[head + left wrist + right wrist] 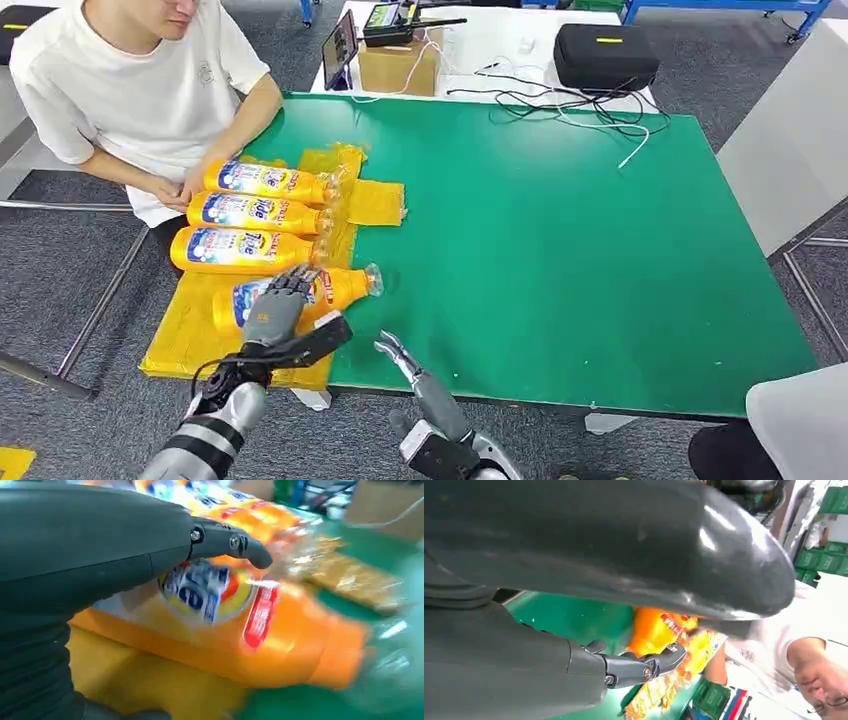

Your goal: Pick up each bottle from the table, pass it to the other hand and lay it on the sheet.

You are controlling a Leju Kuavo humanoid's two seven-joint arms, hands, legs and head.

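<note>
I saw the green counter (560,230) carrying the yellow sheet (190,330), where four orange bottles lay side by side. My left hand (278,305) was moving quickly over the nearest bottle (340,287), fingers draped on its label; whether it gripped, I couldn't tell. My right hand (405,360) hovered spread near the counter's front edge.
</note>
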